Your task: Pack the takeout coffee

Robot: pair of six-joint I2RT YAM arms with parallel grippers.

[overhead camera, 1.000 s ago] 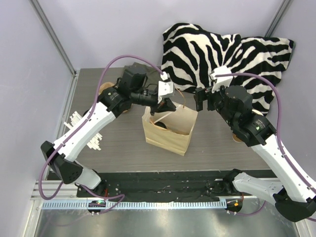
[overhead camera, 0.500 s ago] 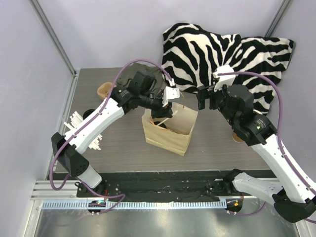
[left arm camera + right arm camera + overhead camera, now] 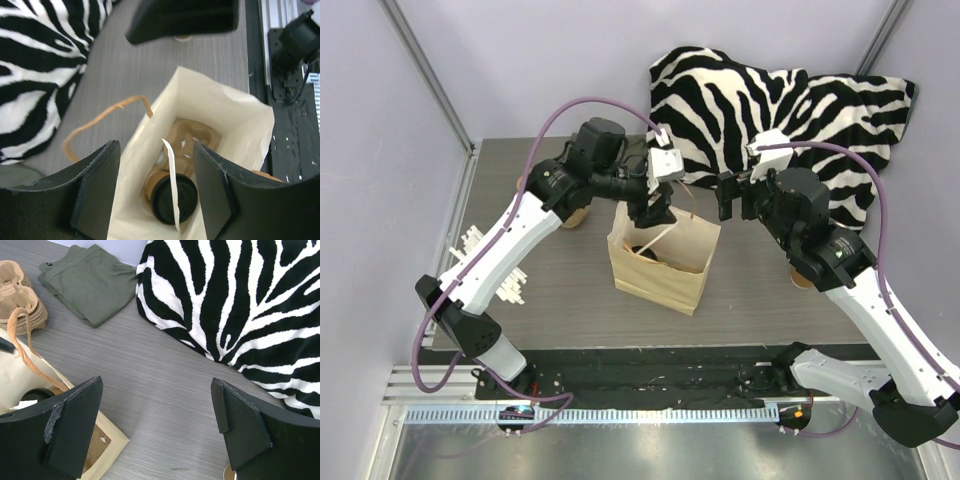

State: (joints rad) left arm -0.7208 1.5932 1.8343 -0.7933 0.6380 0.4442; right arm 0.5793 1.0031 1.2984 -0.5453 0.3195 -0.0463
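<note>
Brown kraft paper bag (image 3: 660, 278) stands upright near the middle of the grey table (image 3: 570, 300), its mouth open. From the left wrist camera I look straight down into it. The takeout coffee (image 3: 161, 200) sits at the bottom on a moulded pulp carrier (image 3: 192, 135), with its black lid on. A thin white straw leans in the bag by the lid. One twisted paper handle (image 3: 100, 117) of the bag flops outward over the table, toward the zebra-striped cloth (image 3: 770, 110).

My left gripper (image 3: 655, 212) hangs just above the bag's far rim. Its fingers are spread apart with nothing between them, and they touch neither the cup nor the bag that I can see.

My right gripper (image 3: 725, 200) hovers above the table just to the right of the bag, beside the zebra cloth. Its jaws are spread wide and empty, and through the right wrist camera I see only bare table between the fingers (image 3: 75, 425).

A folded olive-green cloth (image 3: 90, 282) lies at the back of the table, with a stack of pulp carriers (image 3: 17, 300) near it. A scatter of white sticks (image 3: 475, 245) sits at the table's left edge, well apart from the bag.
</note>
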